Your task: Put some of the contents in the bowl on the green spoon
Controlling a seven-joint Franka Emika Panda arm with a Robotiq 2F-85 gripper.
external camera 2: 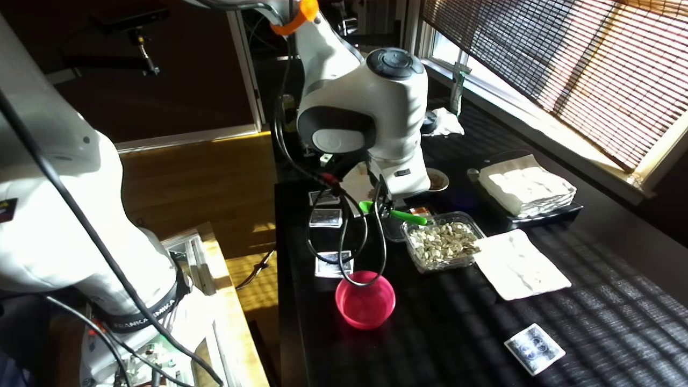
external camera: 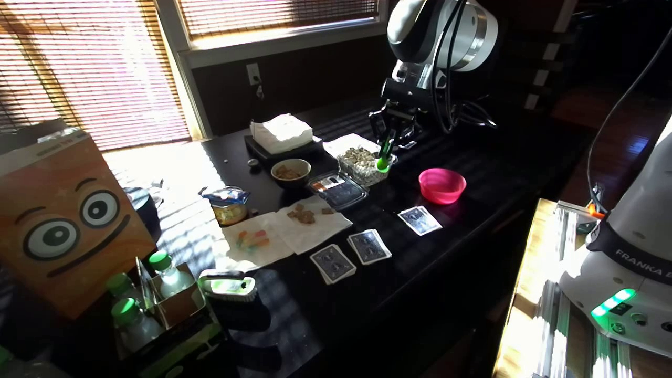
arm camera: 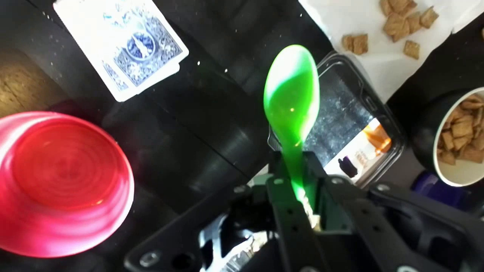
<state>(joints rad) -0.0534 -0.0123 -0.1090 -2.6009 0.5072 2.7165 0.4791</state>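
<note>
The bright green spoon (arm camera: 291, 90) is clamped by its handle in my gripper (arm camera: 295, 166). Its bowl end points away from the fingers and looks empty. In both exterior views the gripper (external camera: 387, 134) and the spoon (external camera 2: 409, 217) are above the table beside the clear plastic container (external camera: 367, 177), which holds pale seeds (external camera 2: 443, 242). A small dark bowl (arm camera: 421, 139) with a pale inside holds brown cereal squares (arm camera: 463, 130); it also shows in an exterior view (external camera: 292, 182). A pink bowl (arm camera: 72, 230) looks empty and stands apart; both exterior views show it (external camera: 442, 194).
A clear lid (arm camera: 340, 109) lies under the spoon in the wrist view. Card stacks (external camera: 332, 263), napkins with cereal and candy (external camera: 273, 231), a dip tub (external camera: 230, 212), a napkin stack (external camera: 283, 132) and a bottle carrier (external camera: 178, 310) are around. The arm's cables (external camera 2: 344, 269) hang low.
</note>
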